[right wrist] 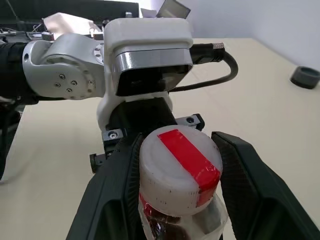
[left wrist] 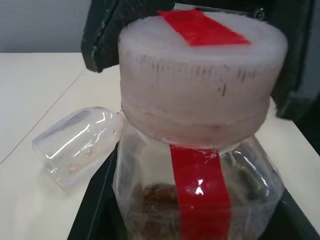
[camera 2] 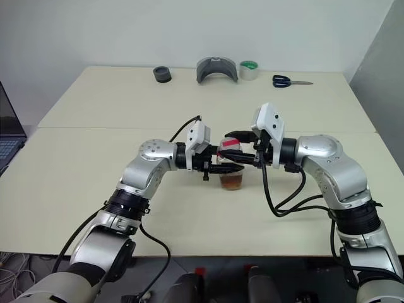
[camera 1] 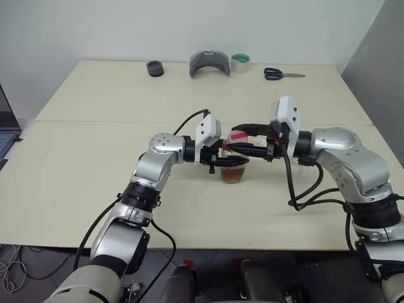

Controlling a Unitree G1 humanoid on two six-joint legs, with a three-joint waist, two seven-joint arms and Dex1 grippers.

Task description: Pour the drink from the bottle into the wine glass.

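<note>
The bottle is held upright above the table's middle, with the reddish-brown drink low inside it. Its body is clear plastic with a red strip. My left gripper reaches in from the left and is shut on the bottle's body. From the right, my right gripper comes in level, its fingers pressed on both sides of the pink-white cap. In the left wrist view the wine glass shows beyond the bottle, its clear bowl tilted over on the table; its stem is hidden.
Along the table's far edge sit a black round piece, a grey curved object, a tape roll and scissors. A laptop sits at the left edge. A seam crosses the table.
</note>
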